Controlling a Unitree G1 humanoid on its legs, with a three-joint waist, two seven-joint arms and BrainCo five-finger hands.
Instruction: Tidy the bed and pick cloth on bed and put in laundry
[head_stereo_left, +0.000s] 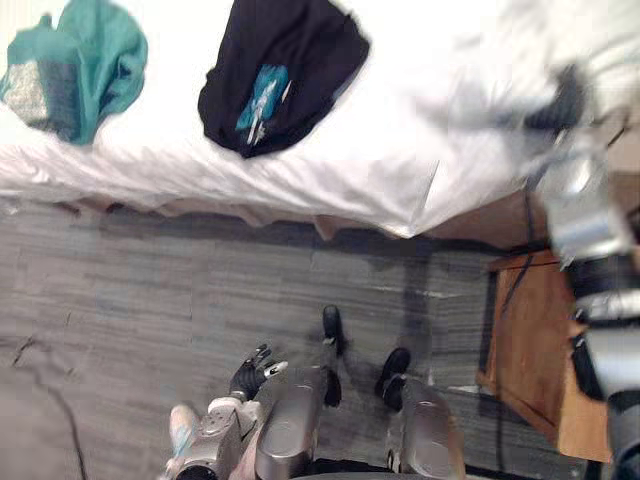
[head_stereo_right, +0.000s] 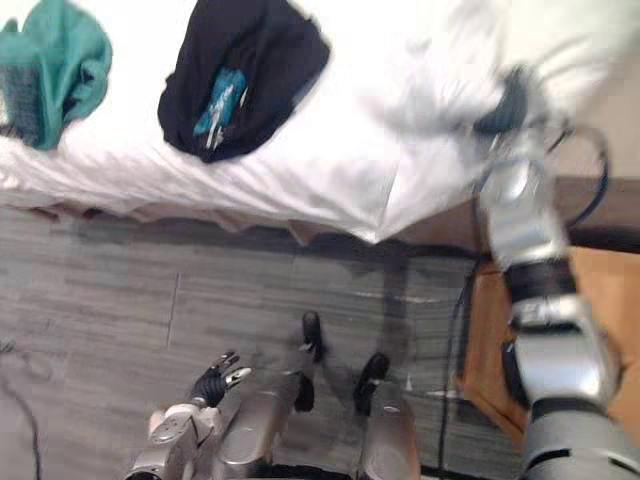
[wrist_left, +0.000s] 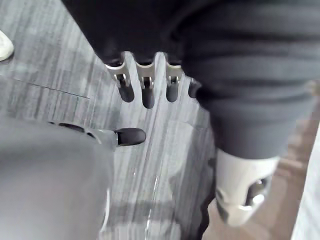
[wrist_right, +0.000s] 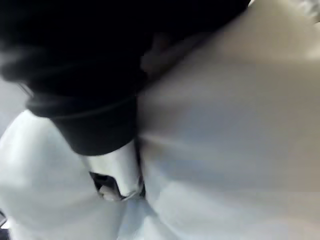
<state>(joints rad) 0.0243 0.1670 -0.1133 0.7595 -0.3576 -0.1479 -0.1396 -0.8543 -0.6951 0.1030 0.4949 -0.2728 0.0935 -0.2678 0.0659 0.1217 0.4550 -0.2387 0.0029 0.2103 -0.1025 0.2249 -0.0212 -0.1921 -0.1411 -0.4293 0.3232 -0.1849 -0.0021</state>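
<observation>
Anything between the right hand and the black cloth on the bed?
Nothing visible. The right hand is at the right of the white sheet; just bare sheet lies between it and the black cloth.

A crumpled black cloth with a teal patch (head_stereo_left: 280, 70) lies at twelve o'clock on the white-sheeted bed (head_stereo_left: 400, 150). A bunched teal-green cloth (head_stereo_left: 85, 60) lies at ten o'clock, well apart.
</observation>
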